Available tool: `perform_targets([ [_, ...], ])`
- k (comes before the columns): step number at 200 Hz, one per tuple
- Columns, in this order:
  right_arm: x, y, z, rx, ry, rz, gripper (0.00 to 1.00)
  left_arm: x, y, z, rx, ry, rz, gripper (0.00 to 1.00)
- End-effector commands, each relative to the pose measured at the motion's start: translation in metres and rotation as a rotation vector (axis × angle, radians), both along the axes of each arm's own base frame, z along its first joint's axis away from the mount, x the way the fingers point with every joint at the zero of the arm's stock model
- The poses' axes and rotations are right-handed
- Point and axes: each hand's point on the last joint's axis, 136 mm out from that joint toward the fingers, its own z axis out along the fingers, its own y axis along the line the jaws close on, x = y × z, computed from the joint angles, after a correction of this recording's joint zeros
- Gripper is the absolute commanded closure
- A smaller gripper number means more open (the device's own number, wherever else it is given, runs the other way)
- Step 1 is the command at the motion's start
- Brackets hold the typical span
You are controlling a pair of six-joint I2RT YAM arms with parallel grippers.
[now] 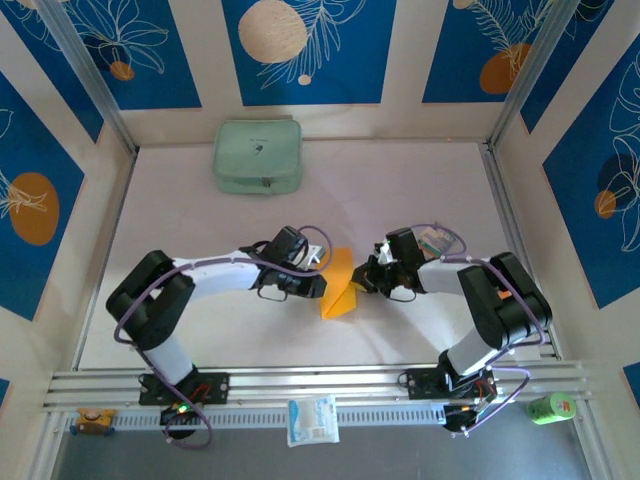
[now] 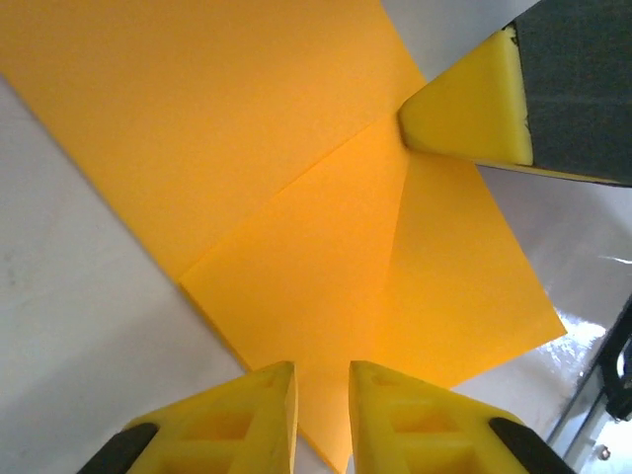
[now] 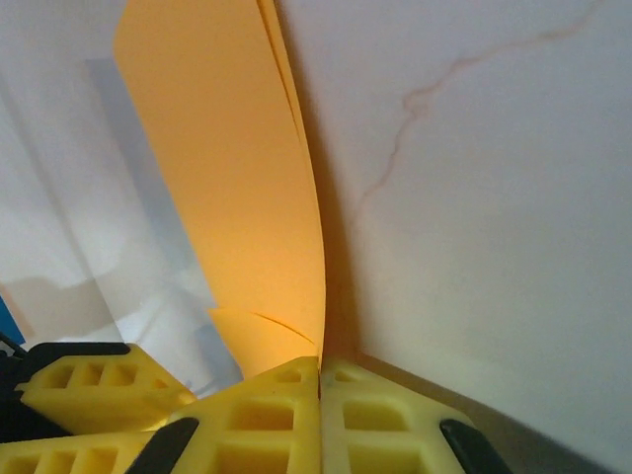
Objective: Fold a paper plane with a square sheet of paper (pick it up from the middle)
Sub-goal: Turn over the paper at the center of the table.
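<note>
paper sheet [image 1: 340,284]: orange-yellow, partly folded, overlapping layers with diagonal creases. it sits on the white table [image 1: 420,190], about midway between the left and right edges and somewhat nearer the near edge than the far one.
left gripper [image 2: 323,373]: at the sheet's left side, its yellow fingers a narrow gap apart. a pointed corner of the sheet shows in that gap; contact cannot be told.
right gripper [image 3: 319,363]: at the sheet's right side, fingers pressed together and clamped on the sheet's edge, which curves away from between them.
pale green zipped pouch [image 1: 258,156]: flat at the far edge, left of centre, well apart from the sheet.
white-and-blue packet [image 1: 313,419]: on the rail [image 1: 250,417] outside the near edge.
</note>
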Motion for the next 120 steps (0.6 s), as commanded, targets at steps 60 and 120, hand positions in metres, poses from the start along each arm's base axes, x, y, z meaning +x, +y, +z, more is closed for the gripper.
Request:
perform_targets([
  [60, -0.002, -0.007, 0.031, -0.081, 0.043, -0.027, 0.94, 0.003, 0.018, 0.026, 0.032, -0.061, 0.047, 0.76],
  [120, -0.009, -0.01, 0.031, -0.081, 0.049, -0.053, 0.94, 0.002, 0.026, 0.03, 0.055, -0.072, 0.051, 0.76],
])
